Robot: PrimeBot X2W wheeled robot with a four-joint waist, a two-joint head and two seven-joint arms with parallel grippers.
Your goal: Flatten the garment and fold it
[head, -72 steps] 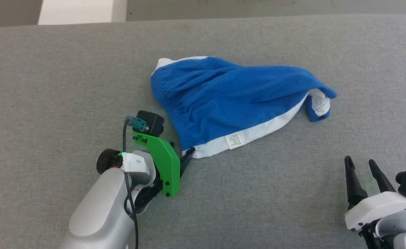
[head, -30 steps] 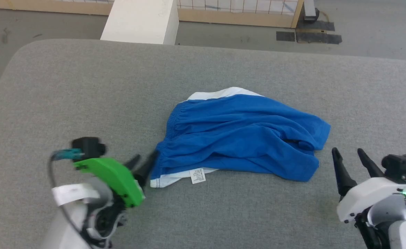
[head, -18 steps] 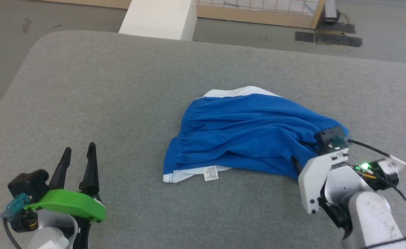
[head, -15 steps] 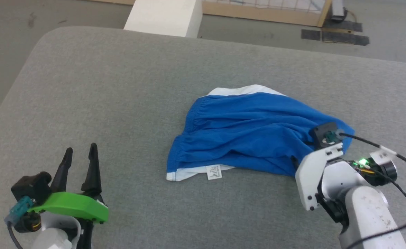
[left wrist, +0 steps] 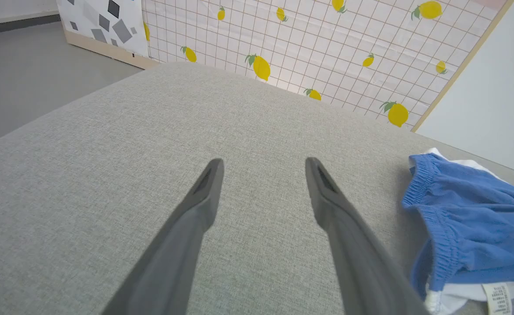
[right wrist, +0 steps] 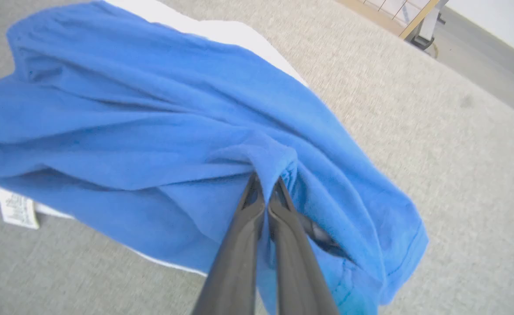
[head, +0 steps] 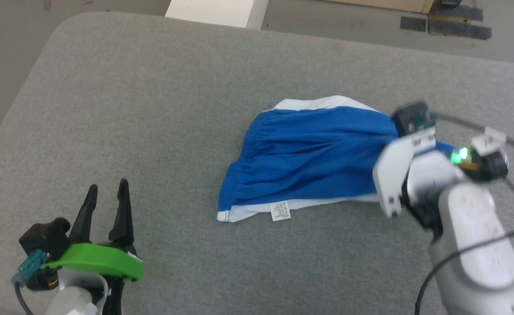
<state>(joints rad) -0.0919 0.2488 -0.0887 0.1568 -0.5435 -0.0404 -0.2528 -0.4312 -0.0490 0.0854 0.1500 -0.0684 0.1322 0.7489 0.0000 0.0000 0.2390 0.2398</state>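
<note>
Blue garment (right wrist: 130, 131), free before, is now clamped in the right pincer (right wrist: 265, 180).

Right arm (head: 462, 205) blurred, garment (head: 314, 153) end hidden behind

Dark-fingered end effector (head: 108, 184), green bracket (head: 93, 261), silver forearm (head: 476, 253)

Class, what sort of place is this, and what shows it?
Probably an indoor robot test room: blue shorts lie on a wide grey cloth-covered table, with bare grey floor and a lemon-patterned partition beyond.
</note>
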